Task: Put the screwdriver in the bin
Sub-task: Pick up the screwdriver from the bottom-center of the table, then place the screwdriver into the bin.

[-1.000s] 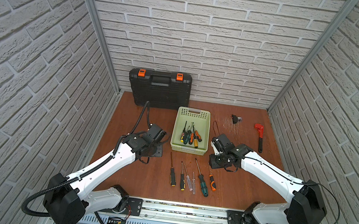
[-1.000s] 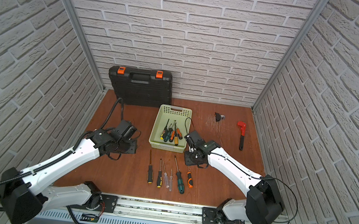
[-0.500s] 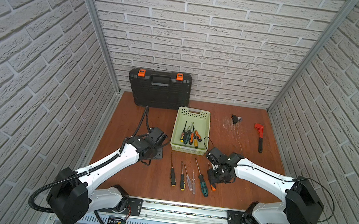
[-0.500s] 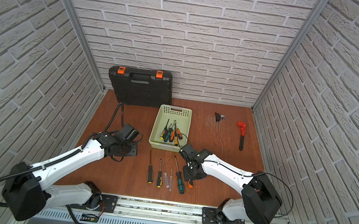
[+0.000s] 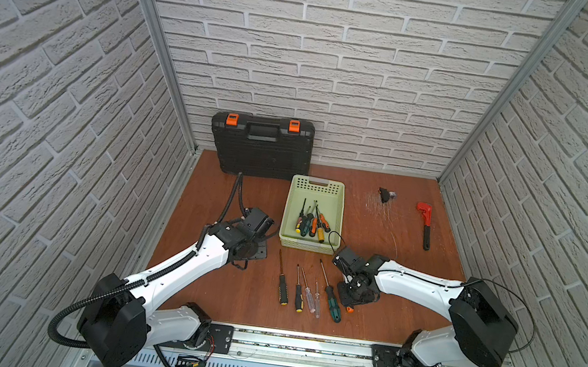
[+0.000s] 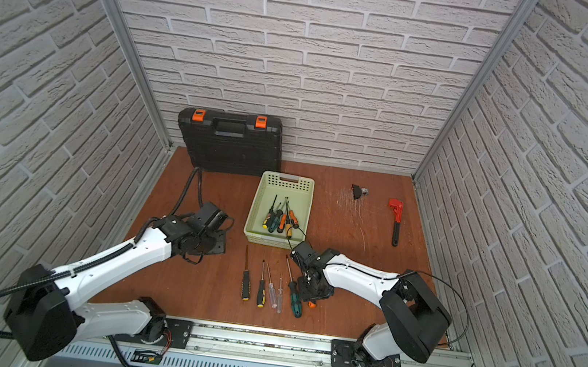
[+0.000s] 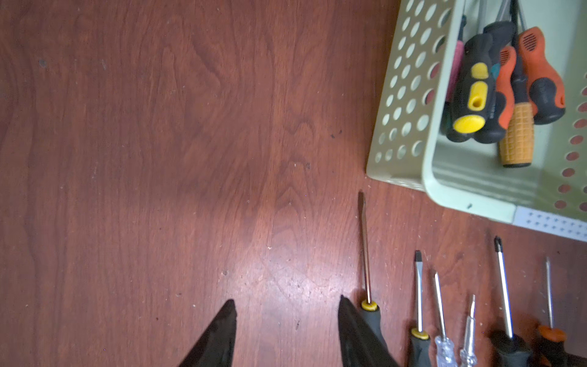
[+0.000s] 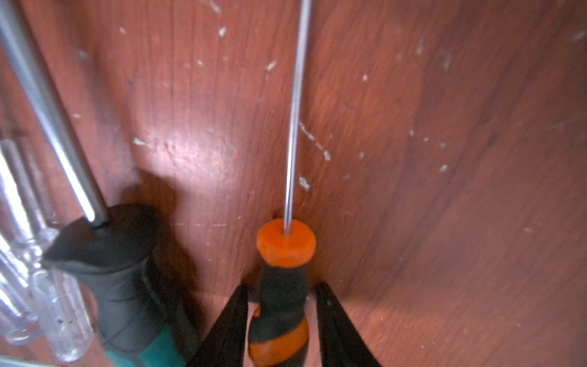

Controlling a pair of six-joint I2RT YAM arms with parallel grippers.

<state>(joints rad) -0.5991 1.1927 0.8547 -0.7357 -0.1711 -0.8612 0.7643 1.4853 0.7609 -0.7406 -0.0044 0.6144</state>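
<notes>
Right tool (image 8: 282, 286) lowered astride screwdriver (image 8: 286, 244), teal screwdriver (image 8: 127, 286) alongside

Both top views are looking down from the front, sharing the whole table (image 5: 367, 224); wrist cameras are facing it closely.

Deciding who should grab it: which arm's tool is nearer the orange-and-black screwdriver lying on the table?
Right. The right tool straddles the orange-and-black screwdriver; the left tool is at the row's opposite end.
</notes>
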